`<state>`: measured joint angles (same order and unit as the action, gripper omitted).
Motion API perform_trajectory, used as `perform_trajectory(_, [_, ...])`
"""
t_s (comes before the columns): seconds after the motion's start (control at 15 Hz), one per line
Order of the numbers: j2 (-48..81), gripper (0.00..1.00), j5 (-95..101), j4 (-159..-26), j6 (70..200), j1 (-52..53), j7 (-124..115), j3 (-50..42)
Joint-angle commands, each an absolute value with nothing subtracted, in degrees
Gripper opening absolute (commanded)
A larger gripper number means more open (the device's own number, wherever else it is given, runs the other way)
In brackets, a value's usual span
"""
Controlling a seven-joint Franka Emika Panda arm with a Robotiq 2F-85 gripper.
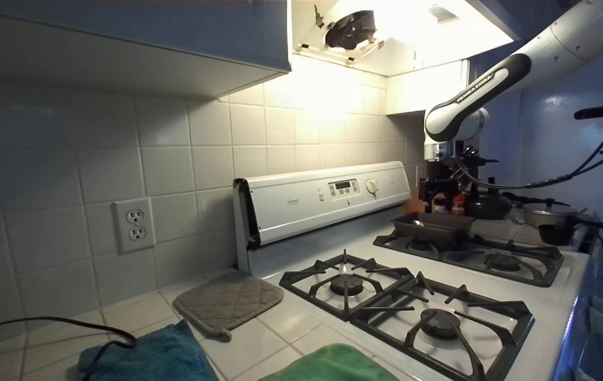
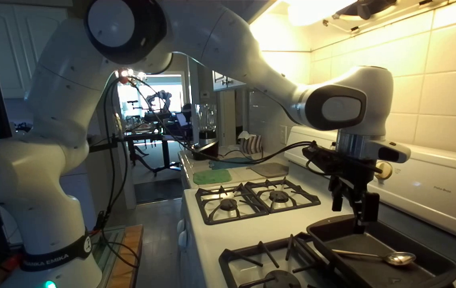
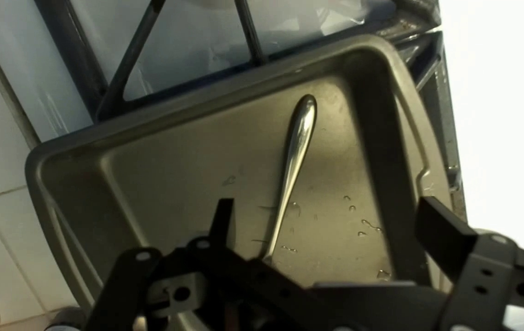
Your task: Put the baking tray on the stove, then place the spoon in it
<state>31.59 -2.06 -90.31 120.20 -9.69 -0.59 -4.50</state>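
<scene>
The spoon (image 3: pixel 296 154) lies in the tray (image 3: pixel 174 174), on its floor, and the tray rests on the stove (image 2: pixel 248 232) near the control panel (image 1: pixel 328 201). Above it the gripper (image 3: pixel 328 214) stands with jaws spread wide, pinching nothing. The placing looks done, so the step now is probably a clean retreat — lift straight up, slowly, jaws apart — so nothing snags the tray's edge or nudges the spoon.

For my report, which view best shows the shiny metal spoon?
An exterior view shows the spoon best: bowl and handle. The wrist view shows its handle running behind the black end effector; an exterior view, only a glint.
</scene>
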Motion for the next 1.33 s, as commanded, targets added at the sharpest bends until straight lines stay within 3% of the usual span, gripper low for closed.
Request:
perform_trajectory(0.0, [22.1,1.00,-4.1,-102.6,126.5,-10.8,4.2,-4.0])
perform_trajectory(0.6, [7.9,1.00,-7.1,-122.0,142.4,-12.8,15.4,-4.8])
perform_trajectory(1.27, [0.9,1.00,-6.7,-130.6,145.5,-12.2,14.3,-8.0])
